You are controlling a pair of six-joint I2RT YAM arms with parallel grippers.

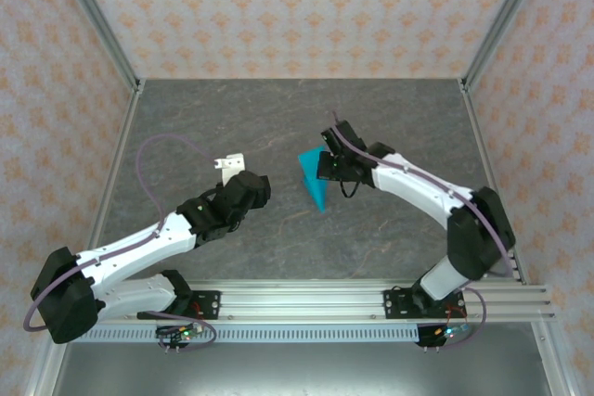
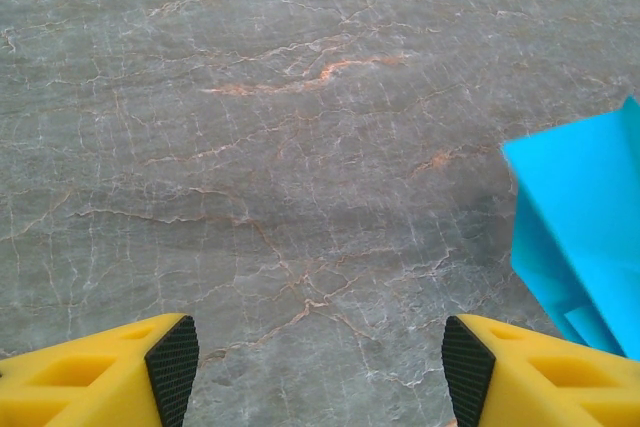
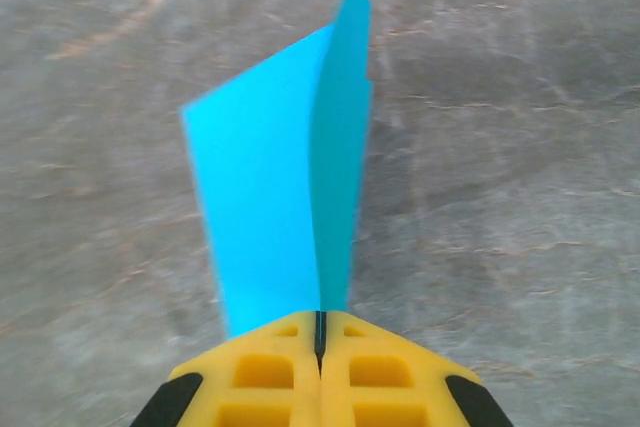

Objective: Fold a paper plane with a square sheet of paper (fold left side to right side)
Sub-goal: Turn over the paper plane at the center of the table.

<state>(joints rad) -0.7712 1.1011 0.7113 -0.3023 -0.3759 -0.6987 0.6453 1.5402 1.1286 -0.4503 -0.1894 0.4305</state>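
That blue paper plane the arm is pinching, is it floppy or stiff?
Probably very light: the right gripper holds the paper plane by one end alone. Likely fairly stiff lengthwise, since its crease stands straight. Thin, so easily crumpled.

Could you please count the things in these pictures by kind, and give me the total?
Paper plane, cyan: 1
Grippers: 2 (left gripper open, right gripper shut on the paper plane)
Total: 3
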